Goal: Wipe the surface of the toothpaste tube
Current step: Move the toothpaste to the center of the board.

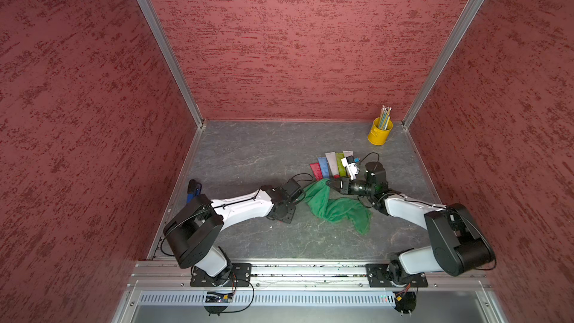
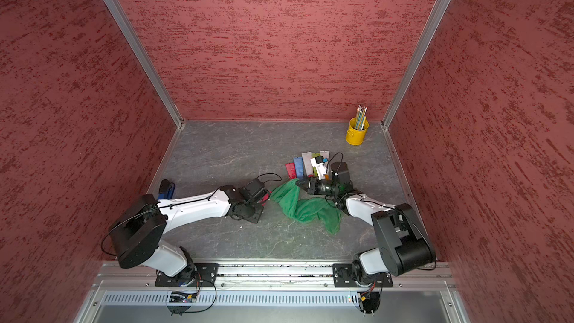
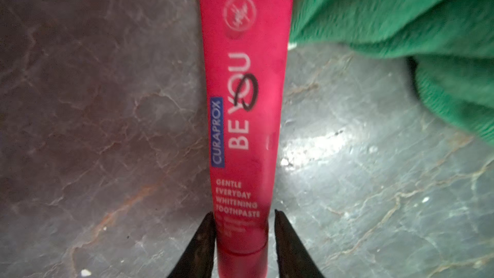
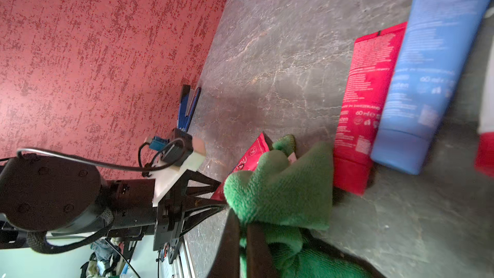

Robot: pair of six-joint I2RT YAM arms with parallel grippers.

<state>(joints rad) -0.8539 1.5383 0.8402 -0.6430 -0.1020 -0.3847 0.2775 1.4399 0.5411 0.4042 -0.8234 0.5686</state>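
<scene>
The wiping stroke looks to be the step in hand: cloth and tube have met, and the mark is not yet cleaned off. The red Curaprox toothpaste tube (image 3: 240, 135) lies on the table (image 3: 107, 102), running straight out from the left gripper (image 3: 243, 211). That gripper's jaws stand parted, one on each side of the cap end. A sliver of table shows beside one jaw, so they seem to flank the tube rather than pinch it.

A black pen scribble (image 3: 247, 92) crosses the lettering about midway along. The right gripper (image 4: 240, 220) is pressed together on a bunched corner of the green microfibre cloth (image 4: 280, 191), which touches the tube's far, crimped end. In a top view the tube (image 2: 266, 197) peeks out at 3 o'clock of the left wrist. The cloth (image 2: 298, 206) lies at 3 o'clock of the tube, and the right gripper (image 2: 300, 183) near 2 o'clock.

Next, I judge, the left jaws need a firm hold so the cloth can be drawn along the tube over the scribble.
</scene>
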